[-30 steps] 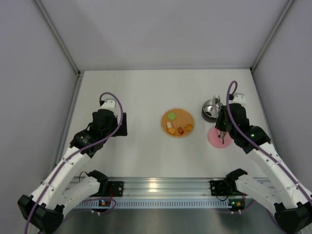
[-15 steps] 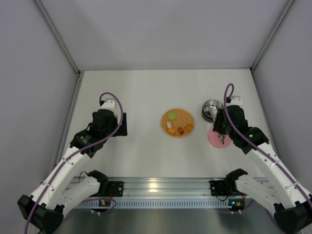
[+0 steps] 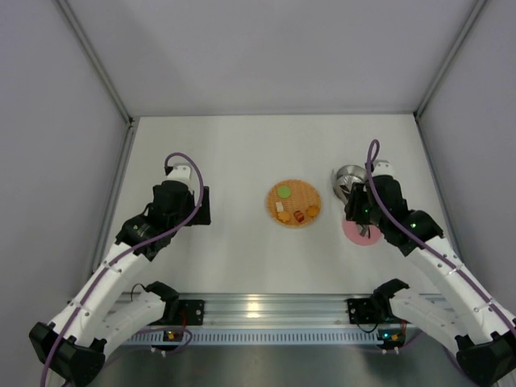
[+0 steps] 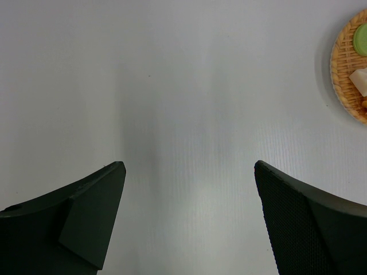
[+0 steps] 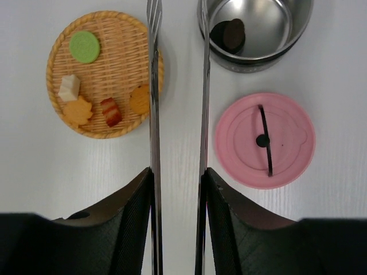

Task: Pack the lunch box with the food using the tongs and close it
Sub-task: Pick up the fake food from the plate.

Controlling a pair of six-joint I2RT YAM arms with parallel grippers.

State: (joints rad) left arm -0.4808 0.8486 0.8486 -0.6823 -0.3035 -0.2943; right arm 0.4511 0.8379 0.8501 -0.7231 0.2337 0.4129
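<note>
My right gripper [image 5: 178,172] is shut on the tongs [image 5: 153,114], one silver arm against each finger, the tips spread and empty. The tips point between the woven plate and the lunch box [image 5: 252,62], a steel bowl at upper right with one black piece [image 5: 232,33] inside. Its pink lid [image 5: 287,143] lies flat on the table beside the tongs. The food on the plate is a green disc [image 5: 85,46], a pale chunk [image 5: 69,87], an orange leaf shape [image 5: 78,110], a red-brown piece [image 5: 110,111] and an orange piece [image 5: 139,99]. My left gripper [image 4: 189,166] hangs open over bare table.
The orange woven plate [image 3: 293,187] sits mid-table, with the bowl [image 3: 347,176] and the lid [image 3: 355,232] to its right under my right arm. The plate's edge [image 4: 338,74] shows at the right of the left wrist view. Grey walls close in the table.
My right gripper has drawn the tongs a little left and toward the near edge, off the bowl. The tongs' arms stand slightly wider. The left arm has not moved.
</note>
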